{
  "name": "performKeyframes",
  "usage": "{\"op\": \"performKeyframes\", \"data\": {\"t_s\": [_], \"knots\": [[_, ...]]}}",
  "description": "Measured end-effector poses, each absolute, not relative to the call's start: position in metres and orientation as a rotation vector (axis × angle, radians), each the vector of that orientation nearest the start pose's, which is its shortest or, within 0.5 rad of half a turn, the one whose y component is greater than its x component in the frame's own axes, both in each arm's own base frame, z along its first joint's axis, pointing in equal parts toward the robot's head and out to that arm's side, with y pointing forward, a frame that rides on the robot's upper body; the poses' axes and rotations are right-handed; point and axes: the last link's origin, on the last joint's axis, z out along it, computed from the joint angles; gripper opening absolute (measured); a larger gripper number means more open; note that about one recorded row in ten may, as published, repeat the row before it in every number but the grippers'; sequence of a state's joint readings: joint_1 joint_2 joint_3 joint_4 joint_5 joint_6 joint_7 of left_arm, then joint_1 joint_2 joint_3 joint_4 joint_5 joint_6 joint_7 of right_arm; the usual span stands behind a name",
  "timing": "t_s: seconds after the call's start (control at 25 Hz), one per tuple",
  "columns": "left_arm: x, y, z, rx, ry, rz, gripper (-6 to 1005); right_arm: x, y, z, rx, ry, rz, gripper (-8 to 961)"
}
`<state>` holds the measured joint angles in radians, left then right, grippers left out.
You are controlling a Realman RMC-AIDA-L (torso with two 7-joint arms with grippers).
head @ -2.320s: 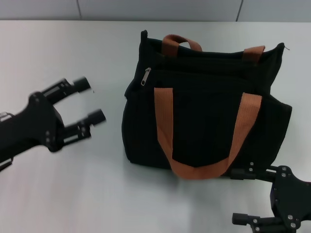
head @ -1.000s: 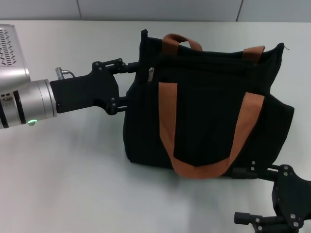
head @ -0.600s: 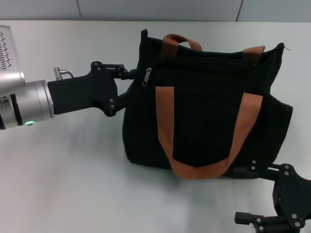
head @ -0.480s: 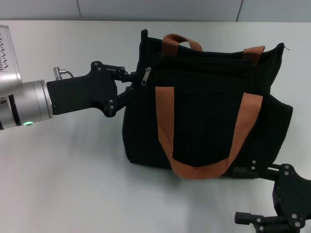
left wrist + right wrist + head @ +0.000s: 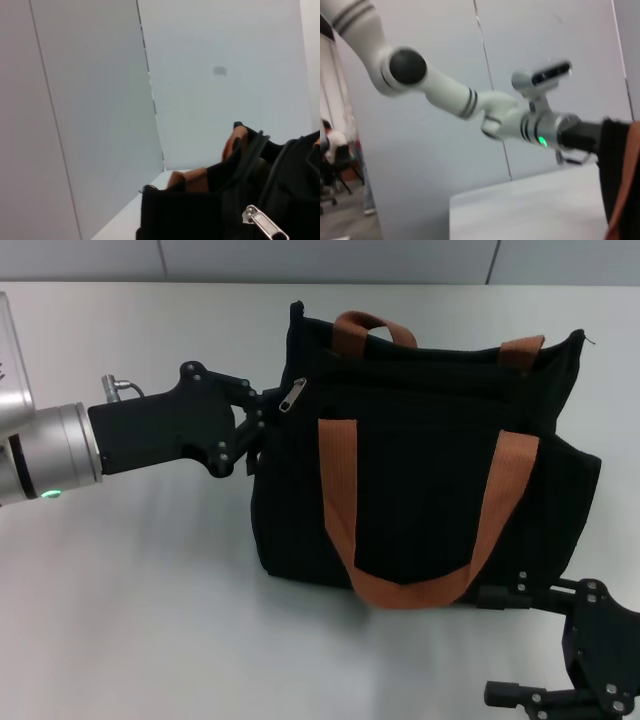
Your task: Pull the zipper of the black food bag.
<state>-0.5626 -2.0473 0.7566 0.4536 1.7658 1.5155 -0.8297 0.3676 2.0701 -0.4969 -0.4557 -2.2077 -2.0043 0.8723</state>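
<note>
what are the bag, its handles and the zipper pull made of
Black food bag: matte woven fabric, by its soft slumped sides. Handles: orange-brown webbing, flat and ribbon-like. Zipper pull: shiny silver, likely metal, clearest in the left wrist view.

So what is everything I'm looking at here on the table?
black food bag: one, black fabric, standing on the table, centre to right.
strap handles: two, orange-brown, one looped down the front, one at the top rear.
zipper: one, silver pull tab, top edge at the bag's left end.
table: one, pale grey.
left gripper: one, black, at the bag's left end beside the zipper.
right gripper: one, black, low by the bag's right front corner, fingers apart.
</note>
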Motion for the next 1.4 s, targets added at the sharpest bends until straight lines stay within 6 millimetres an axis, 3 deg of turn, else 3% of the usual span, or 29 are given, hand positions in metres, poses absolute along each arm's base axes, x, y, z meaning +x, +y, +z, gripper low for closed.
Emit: {"op": "performKeyframes", "data": {"t_s": [0.32, 0.44, 0.48, 0.68, 0.8, 0.88, 1.04, 1.12, 1.4], "knots": [[-0.252, 0.329, -0.008, -2.564, -0.022, -0.836, 30, 0.264, 0.215, 0.008, -2.831, 0.341, 1.407, 779], [-0.251, 0.329, -0.006, -2.537, -0.023, -0.859, 30, 0.252, 0.227, 0.016, -2.791, 0.485, 1.527, 778], [-0.251, 0.329, -0.005, -2.529, -0.017, -0.867, 30, 0.244, 0.238, 0.02, -2.776, 0.607, 1.588, 778], [-0.252, 0.325, -0.005, -2.52, 0.003, -0.88, 30, 0.221, 0.264, 0.027, -2.802, 0.832, 1.676, 776], [-0.253, 0.324, -0.005, -2.518, 0.004, -0.879, 30, 0.211, 0.277, 0.027, -2.827, 0.934, 1.648, 775], [-0.254, 0.323, -0.005, -2.516, 0.001, -0.88, 30, 0.198, 0.302, 0.024, -2.821, 1.161, 1.558, 774], [-0.254, 0.323, -0.005, -2.517, 0.001, -0.879, 30, 0.184, 0.321, 0.021, -2.825, 1.294, 1.476, 772], [-0.254, 0.323, -0.005, -2.517, 0.002, -0.88, 30, 0.167, 0.342, 0.013, -2.846, 1.429, 1.3, 771], [-0.253, 0.324, -0.003, -2.504, 0.003, -0.889, 29, 0.149, 0.361, 0.005, -2.845, 1.539, 1.103, 769]]}}
